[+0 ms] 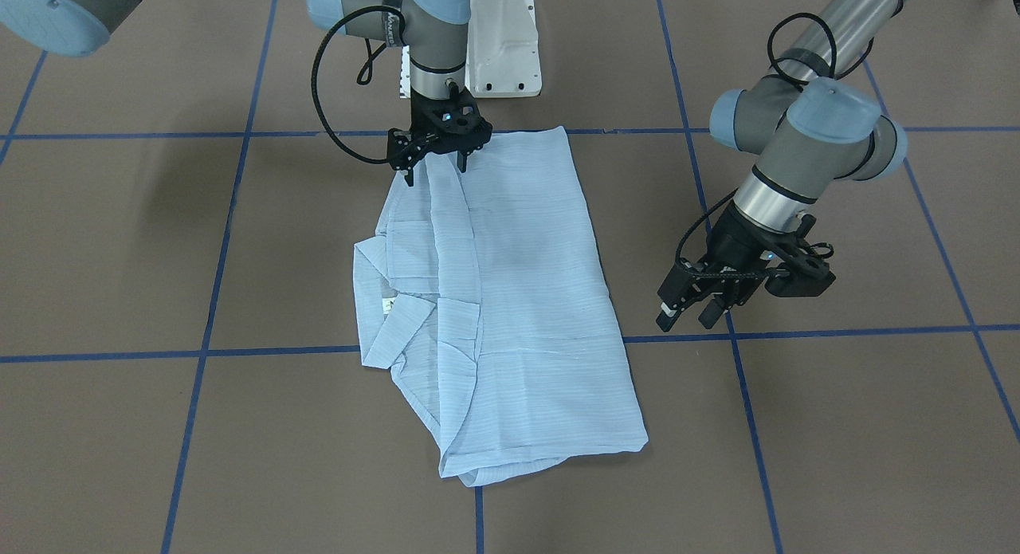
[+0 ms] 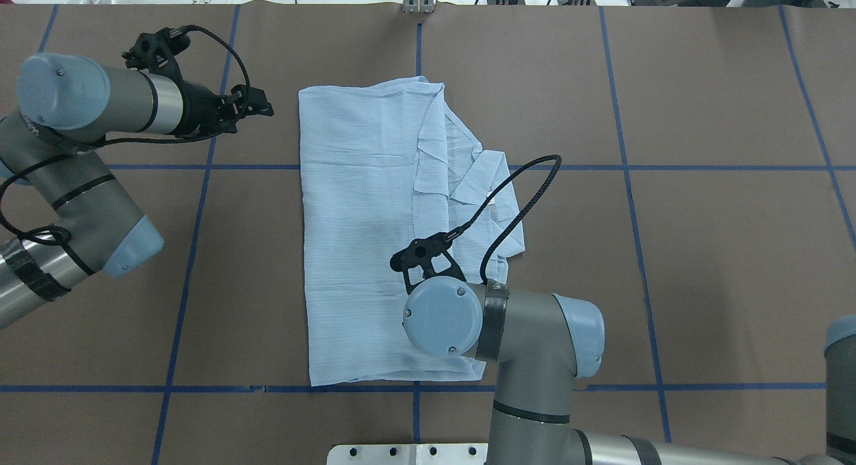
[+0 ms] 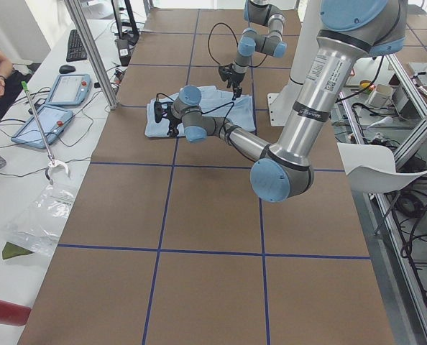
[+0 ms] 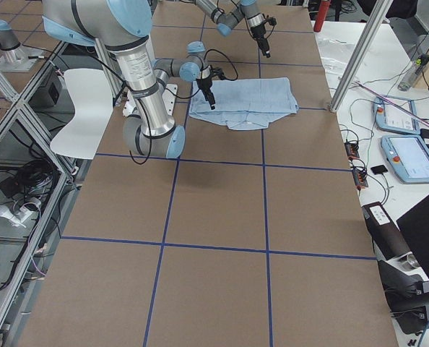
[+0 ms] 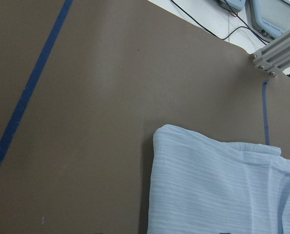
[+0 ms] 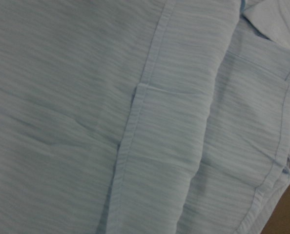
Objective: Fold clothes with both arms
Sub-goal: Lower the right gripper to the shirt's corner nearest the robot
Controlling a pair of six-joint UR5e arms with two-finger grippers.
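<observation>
R gripper (image 1: 436,170), jaws apart, straddles a fold at robot-side hem of shirt (image 1: 526,283); L gripper (image 1: 687,317), also apart, hangs beside it. Shirt lies part-folded at centre of table (image 1: 797,458). Likely thin, limp, light: pinch hem corners.

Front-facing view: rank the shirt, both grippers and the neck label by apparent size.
1. shirt
2. left gripper and right gripper: the left looks bigger, but it is nearer the camera, so unranked
3. neck label, smallest

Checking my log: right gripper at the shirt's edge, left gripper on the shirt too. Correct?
No. The left gripper is off the shirt, over bare table, as the front-facing view shows. The right gripper is at the shirt's edge.
</observation>
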